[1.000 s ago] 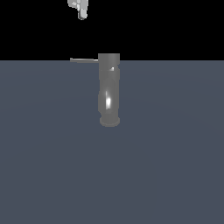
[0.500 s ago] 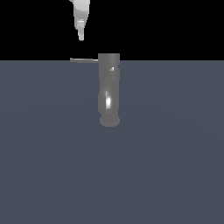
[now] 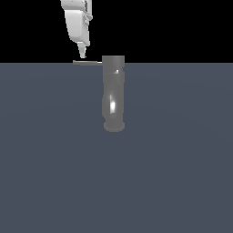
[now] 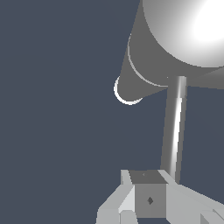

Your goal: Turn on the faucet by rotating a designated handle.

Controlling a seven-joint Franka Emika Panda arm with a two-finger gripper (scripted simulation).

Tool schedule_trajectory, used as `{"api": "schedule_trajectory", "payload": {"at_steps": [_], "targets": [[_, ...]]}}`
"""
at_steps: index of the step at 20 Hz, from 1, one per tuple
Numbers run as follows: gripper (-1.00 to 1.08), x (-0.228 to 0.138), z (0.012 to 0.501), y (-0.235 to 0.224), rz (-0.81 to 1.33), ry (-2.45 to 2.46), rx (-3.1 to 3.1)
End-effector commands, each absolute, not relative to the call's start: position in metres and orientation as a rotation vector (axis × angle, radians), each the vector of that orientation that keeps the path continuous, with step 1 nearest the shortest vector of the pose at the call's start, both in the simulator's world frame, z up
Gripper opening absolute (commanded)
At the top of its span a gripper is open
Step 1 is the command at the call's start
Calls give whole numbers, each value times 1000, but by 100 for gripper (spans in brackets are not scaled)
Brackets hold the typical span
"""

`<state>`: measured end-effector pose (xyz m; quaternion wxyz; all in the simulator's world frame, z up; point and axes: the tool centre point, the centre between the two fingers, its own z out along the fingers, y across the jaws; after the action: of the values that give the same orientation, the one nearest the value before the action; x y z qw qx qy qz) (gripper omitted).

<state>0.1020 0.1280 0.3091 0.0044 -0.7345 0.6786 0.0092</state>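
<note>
The faucet (image 3: pixel 113 93) is an upright shiny grey cylinder with a wider round base and a bright glint on its body. Its handle (image 3: pixel 87 62), a thin grey rod, sticks out level from the top toward the exterior view's left. My white gripper (image 3: pixel 82 53) hangs just above the rod's outer end, fingers pressed together with nothing between them. In the wrist view, the faucet's flat top (image 4: pixel 183 30) glares brightly, the handle (image 4: pixel 175 131) runs from it toward my gripper (image 4: pixel 148 194), and the rod's end lies right beside the fingertips.
The faucet stands on a flat dark grey-blue floor (image 3: pixel 173 173) that fills the lower part of the exterior view. Behind it is plain black background.
My gripper has come down from the top of the exterior view to just above the handle's outer end. The faucet and handle have not moved.
</note>
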Motion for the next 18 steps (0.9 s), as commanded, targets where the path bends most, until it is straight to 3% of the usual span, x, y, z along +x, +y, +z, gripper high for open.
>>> {"api": "schedule_trajectory", "payload": {"at_steps": [1, 18], "targets": [[-100, 108, 301, 132, 18, 2170, -2263], [-100, 111, 285, 138, 1, 2239, -2204]]}}
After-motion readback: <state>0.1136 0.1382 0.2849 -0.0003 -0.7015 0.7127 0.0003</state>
